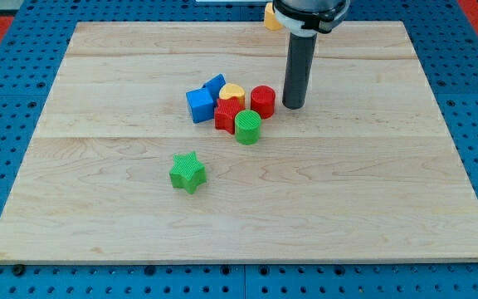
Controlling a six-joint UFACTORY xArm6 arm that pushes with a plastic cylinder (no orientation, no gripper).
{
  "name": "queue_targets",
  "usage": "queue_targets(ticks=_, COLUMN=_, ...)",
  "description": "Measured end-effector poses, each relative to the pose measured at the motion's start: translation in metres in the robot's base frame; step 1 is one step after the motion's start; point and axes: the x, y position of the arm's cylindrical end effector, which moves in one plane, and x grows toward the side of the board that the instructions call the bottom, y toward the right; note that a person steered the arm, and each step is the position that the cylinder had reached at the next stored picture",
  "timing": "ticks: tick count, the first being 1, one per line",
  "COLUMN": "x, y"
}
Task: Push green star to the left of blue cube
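The green star [188, 172] lies alone on the wooden board [98, 208], below and a little left of the cluster of blocks. The blue cube [199, 105] is at the cluster's left end. My tip [294, 105] rests on the board just right of the red cylinder [262, 101], well up and to the right of the green star. The rod stands upright from the view's top.
The cluster also holds a second blue block [216, 85], a yellow block [232, 92], a red block [227, 115] and a green cylinder [248, 127], packed close together. A yellow block [270, 17] sits at the board's top edge, partly hidden by the arm.
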Motion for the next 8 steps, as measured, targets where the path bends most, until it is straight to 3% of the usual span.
queue_targets(ticks=2, x=0.004, y=-0.035)
queue_targets(ticks=3, x=0.011, y=0.049)
queue_targets(ticks=4, x=0.054, y=0.096)
queue_targets(ticks=5, x=0.129, y=0.088)
queue_targets(ticks=6, x=0.165, y=0.016)
queue_targets(ticks=8, x=0.171, y=-0.093)
